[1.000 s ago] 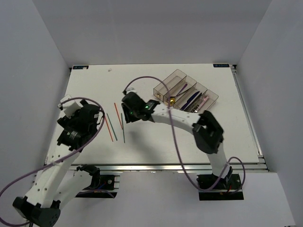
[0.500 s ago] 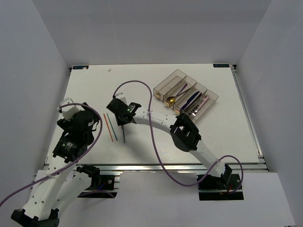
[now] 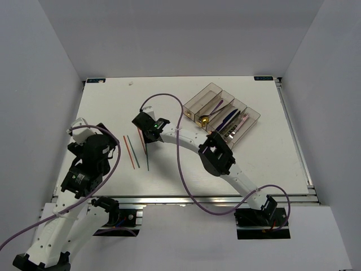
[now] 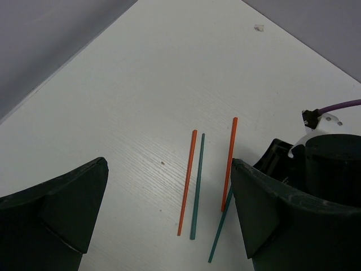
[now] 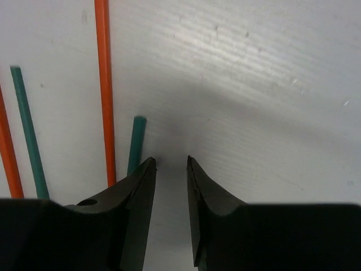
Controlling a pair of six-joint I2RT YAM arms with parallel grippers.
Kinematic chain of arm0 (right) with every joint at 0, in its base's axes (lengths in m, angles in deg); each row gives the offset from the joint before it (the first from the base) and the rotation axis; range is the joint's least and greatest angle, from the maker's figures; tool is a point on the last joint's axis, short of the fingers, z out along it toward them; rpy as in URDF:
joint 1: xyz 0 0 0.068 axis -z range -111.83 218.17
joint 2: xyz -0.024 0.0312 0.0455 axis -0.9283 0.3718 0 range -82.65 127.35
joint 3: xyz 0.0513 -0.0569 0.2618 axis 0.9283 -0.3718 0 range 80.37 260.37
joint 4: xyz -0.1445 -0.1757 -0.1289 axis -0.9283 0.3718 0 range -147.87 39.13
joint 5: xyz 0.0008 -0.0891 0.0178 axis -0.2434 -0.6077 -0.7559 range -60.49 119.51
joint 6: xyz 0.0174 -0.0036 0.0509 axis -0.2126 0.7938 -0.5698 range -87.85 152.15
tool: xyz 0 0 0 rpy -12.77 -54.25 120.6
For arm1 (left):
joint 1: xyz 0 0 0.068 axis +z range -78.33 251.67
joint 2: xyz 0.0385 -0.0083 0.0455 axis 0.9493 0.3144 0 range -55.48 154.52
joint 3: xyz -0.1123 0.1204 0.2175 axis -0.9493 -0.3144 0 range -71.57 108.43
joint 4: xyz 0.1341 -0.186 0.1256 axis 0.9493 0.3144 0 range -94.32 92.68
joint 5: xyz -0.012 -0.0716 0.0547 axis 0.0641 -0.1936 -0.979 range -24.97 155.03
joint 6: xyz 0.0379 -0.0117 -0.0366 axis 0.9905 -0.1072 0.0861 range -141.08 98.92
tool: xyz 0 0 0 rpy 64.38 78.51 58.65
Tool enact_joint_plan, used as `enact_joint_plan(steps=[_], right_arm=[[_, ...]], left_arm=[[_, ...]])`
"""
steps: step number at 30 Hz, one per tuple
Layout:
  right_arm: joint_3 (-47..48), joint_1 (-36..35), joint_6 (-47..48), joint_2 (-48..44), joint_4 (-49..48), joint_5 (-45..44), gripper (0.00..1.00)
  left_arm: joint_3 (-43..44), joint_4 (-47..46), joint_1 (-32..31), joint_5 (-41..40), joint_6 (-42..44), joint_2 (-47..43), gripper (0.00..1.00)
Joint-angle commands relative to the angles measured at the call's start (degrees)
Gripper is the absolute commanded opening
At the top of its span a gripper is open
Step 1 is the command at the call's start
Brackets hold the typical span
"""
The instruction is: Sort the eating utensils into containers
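Four chopsticks lie left of centre on the table: an orange chopstick [image 4: 187,180] and a green chopstick [image 4: 197,186] side by side, then another orange one [image 4: 229,164] and another green one [image 4: 220,231]. My right gripper [image 3: 146,138] [image 5: 170,161] is down at the far ends of the second pair. Its jaws are narrowly open with only bare table between them, and the green stick's end [image 5: 135,144] lies just outside the left finger. My left gripper [image 4: 169,164] is wide open and empty, short of the chopsticks. The containers [image 3: 223,113] hold other utensils.
The smoky bins at the back right hold a gold spoon [image 3: 204,118], a dark-blue knife [image 3: 230,117] and forks. The right arm's purple cable [image 3: 169,96] loops over the table's middle. A white wall [image 3: 39,84] rises close on the left.
The right arm reached further left and came down at the chopsticks' far ends, its jaws narrowing. The left arm drew back a little toward the near left, still open.
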Motion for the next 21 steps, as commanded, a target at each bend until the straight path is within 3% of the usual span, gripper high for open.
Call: enact_joint_plan(steps=[1, 17, 21], right_arm=[[3.21, -0.39, 0.92, 0.75, -1.52, 0.47, 0.35], [-1.18, -0.92, -3.82, -1.62, -3.72, -2.35, 0.36], [-6.69, -1.27, -5.49, -4.25, -6.7, -3.66, 0.36]], left_arm=[[-0.31, -0.78, 0.08, -0.37, 0.31, -1.01, 0.98], [-0.31, -1.13, 0.08, 0.86, 0.92, -0.22, 0.98], [-0.4, -1.3, 0.08, 1.39, 1.1, -0.22, 0.98]])
